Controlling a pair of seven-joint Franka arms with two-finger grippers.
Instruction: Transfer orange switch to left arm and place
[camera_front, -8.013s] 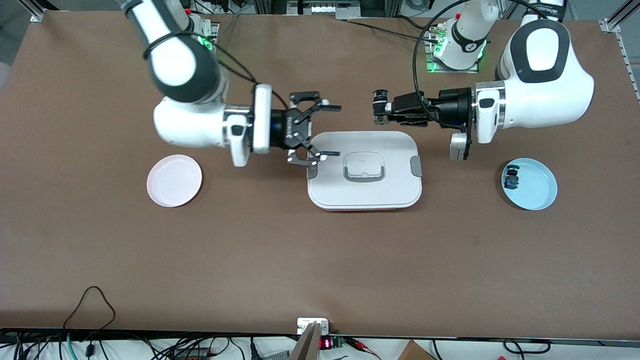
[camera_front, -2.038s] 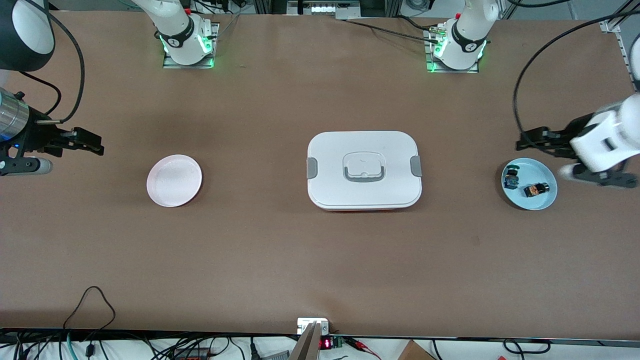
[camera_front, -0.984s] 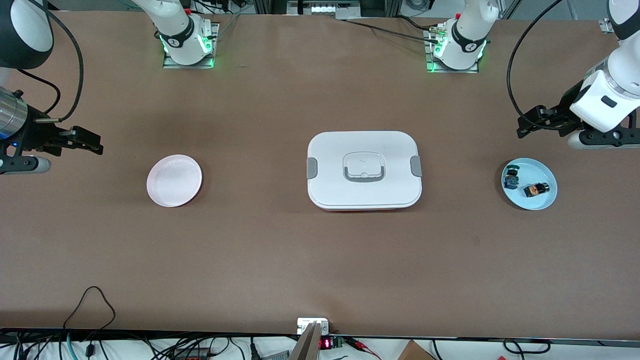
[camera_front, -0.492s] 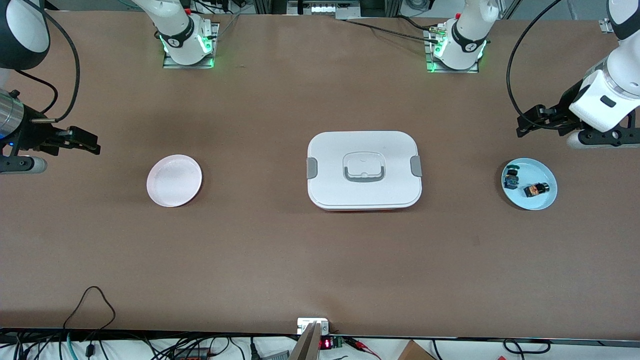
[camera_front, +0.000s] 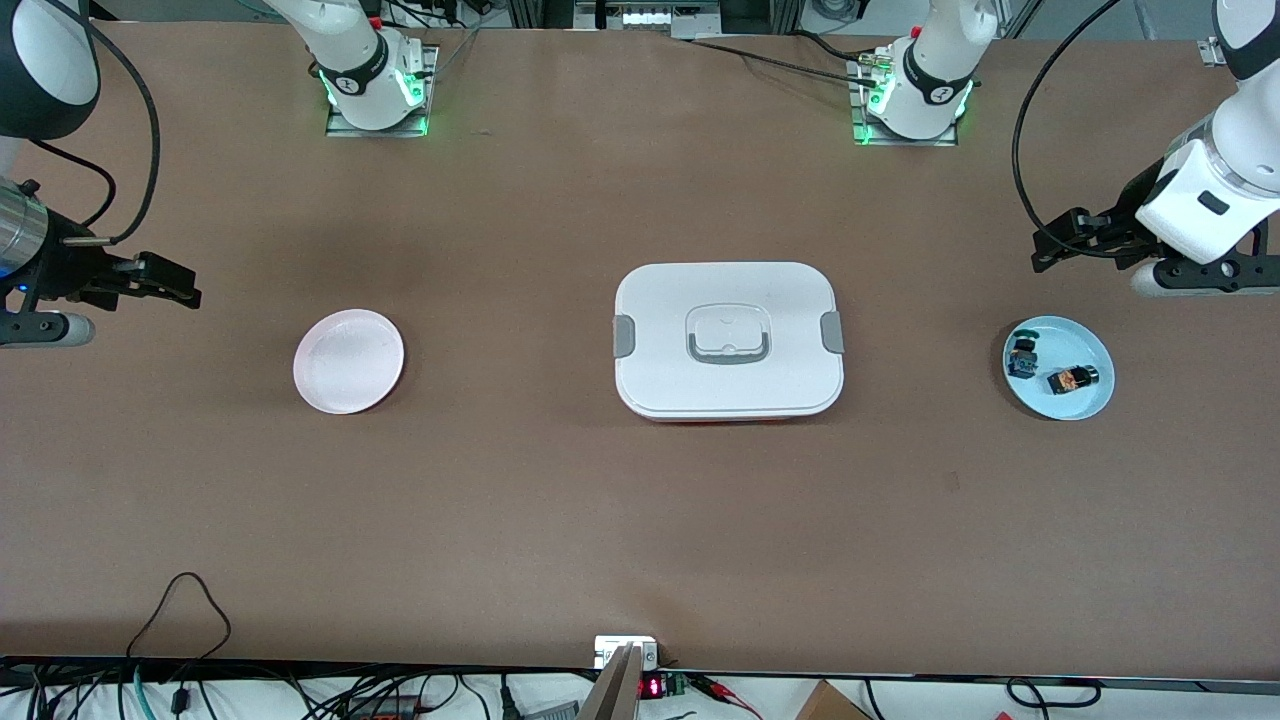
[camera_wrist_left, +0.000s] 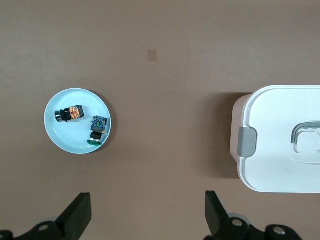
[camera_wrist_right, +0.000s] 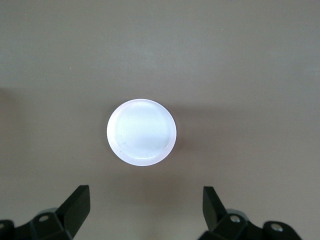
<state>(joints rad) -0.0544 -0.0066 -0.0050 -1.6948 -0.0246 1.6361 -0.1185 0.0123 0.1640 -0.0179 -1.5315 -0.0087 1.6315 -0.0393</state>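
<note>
The orange switch (camera_front: 1073, 379) lies on its side in the light blue plate (camera_front: 1095, 398) at the left arm's end of the table. It also shows in the left wrist view (camera_wrist_left: 70, 113), in the same plate (camera_wrist_left: 60, 137). My left gripper (camera_front: 1055, 245) hangs open and empty over bare table beside that plate, its fingers wide apart in its wrist view (camera_wrist_left: 147, 212). My right gripper (camera_front: 170, 285) is open and empty over bare table at the right arm's end (camera_wrist_right: 145, 205). The white box (camera_front: 728, 340) stands shut mid-table, between the two plates.
A small blue-and-black component (camera_front: 1022, 357) lies in the blue plate beside the switch (camera_wrist_left: 97, 129). An empty pink plate (camera_front: 348, 360) sits toward the right arm's end (camera_wrist_right: 141, 131). The box's end with a grey clip shows in the left wrist view (camera_wrist_left: 285, 140).
Both arms have drawn back from over the box to the table's ends. The left gripper, shut on something small before, is now open. The switch now lies in the blue plate. Hardly any motion in the last second.
</note>
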